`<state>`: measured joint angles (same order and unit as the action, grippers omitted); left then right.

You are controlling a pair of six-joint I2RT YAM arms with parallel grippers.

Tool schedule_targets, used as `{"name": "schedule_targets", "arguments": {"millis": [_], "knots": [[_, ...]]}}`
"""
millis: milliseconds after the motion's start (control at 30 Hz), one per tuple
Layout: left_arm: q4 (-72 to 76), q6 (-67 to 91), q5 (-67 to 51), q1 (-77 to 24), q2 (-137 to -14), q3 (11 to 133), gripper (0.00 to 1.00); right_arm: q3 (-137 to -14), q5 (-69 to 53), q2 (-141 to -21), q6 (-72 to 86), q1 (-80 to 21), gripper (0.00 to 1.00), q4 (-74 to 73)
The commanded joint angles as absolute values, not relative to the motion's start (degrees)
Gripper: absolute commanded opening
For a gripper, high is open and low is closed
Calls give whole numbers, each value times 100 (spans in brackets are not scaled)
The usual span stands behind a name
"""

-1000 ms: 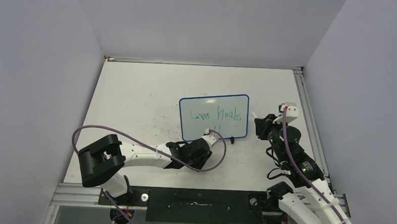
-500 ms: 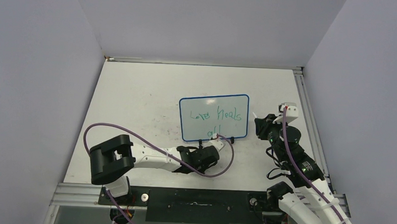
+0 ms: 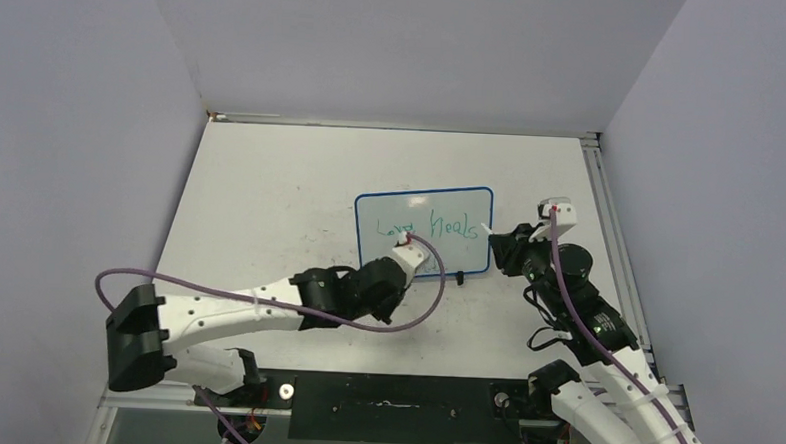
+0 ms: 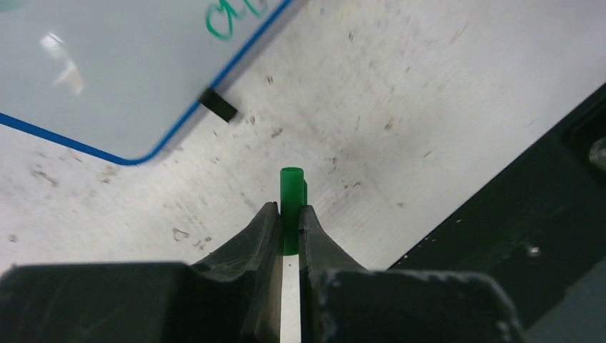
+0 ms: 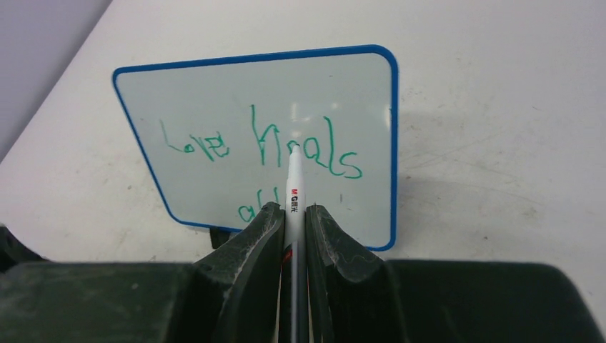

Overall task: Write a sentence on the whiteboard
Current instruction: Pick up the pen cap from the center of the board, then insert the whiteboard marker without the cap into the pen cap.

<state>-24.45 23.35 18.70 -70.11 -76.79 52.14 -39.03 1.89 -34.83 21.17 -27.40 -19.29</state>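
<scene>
The whiteboard (image 3: 440,202) lies on the table at centre, blue-rimmed, with small black feet on its near edge. The sentence (image 3: 434,227) is in green; "Love Heals" shows, and the left wrist hides the lower word. The right wrist view shows the whiteboard (image 5: 214,100) and most of the sentence (image 5: 264,150). My right gripper (image 3: 500,249) (image 5: 293,209) is shut on a white pen (image 5: 294,179), its tip at the board's right edge. My left gripper (image 3: 407,273) (image 4: 289,209) is shut on a green cap (image 4: 291,189) over bare table by the whiteboard's (image 4: 107,86) near corner.
A metal rail (image 3: 609,221) runs along the table's right side. A black strip (image 3: 391,407) borders the front edge by the arm bases. A purple cable (image 3: 266,295) loops along the left arm. Grey walls close in on three sides.
My left arm has stretched out and its wrist now covers the board's lower word. My right gripper has moved left, bringing the pen tip to the board's right edge.
</scene>
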Motion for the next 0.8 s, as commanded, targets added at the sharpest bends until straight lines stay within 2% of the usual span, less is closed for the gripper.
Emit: {"name": "schedule_targets", "arguments": {"millis": [0,233,367,600,767], "knots": [[-3138,1587,1280,-6358,-6723,6006,0,-4241,-1143,-3734,2094,-2700,5,-1275],[-2723,-168,-669,-5126,-5652,5429,0,-4357,-3965,-4541,2213,-2546,5,-476],[-2079,-357,-1669,-4767,-5192,4808,0,-4469,-5210,-5201,2273,-2547,5,-499],[-1837,-510,-2423,-4737,-5354,4454,0,-4654,-6159,-5776,2219,-2782,5,-675],[-1796,-548,-2582,-4733,-5431,4428,0,-4963,-6083,-6234,1678,-3187,5,-1426]]}}
